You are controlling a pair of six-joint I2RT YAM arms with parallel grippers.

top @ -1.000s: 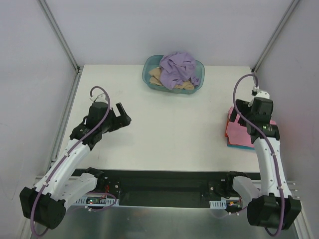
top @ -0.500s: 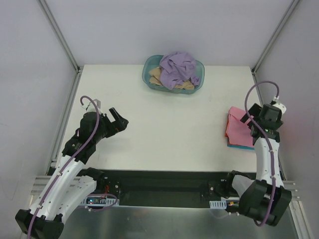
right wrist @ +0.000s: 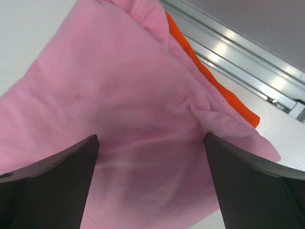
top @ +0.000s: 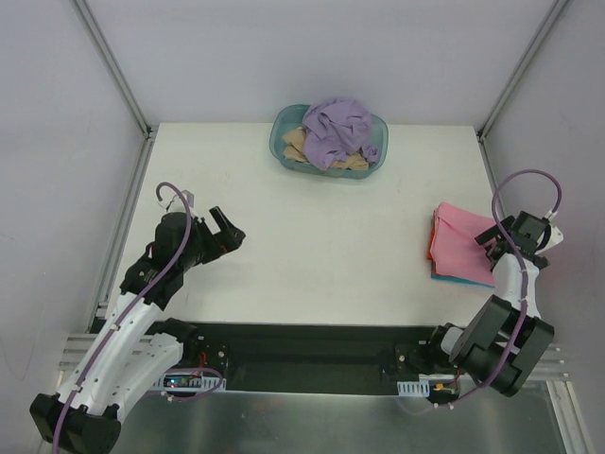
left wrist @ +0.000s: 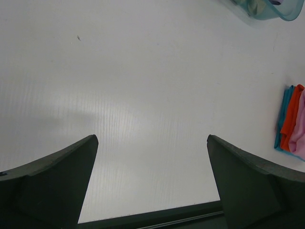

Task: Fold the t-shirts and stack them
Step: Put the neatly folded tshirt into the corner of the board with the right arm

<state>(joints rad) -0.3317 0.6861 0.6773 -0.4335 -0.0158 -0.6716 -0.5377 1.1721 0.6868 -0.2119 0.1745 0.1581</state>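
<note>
The left gripper (top: 225, 230) sits over the left part of the table (top: 331, 246), pointing toward the middle. Its fingers are spread wide and hold nothing; the left wrist view shows only bare tabletop between them. All the shirts are well away from it.

At the far edge, in the middle, stands a teal basket (top: 280, 142). A crumpled lavender shirt (top: 336, 128) is heaped in it, on top of a tan shirt (top: 295, 147).

Toward the right edge lies a stack of folded shirts: the pink shirt (top: 461, 244) on top, the orange-red shirt (right wrist: 214, 86) showing as a thin strip under it, and the teal shirt (top: 454, 277) at the bottom.

The right gripper (top: 492, 240) is at the right side of this stack, pointing left across it. Its fingers are apart and grip nothing. In the right wrist view the pink shirt fills the gap between them, close below. Whether the fingertips touch the cloth cannot be told.
</note>
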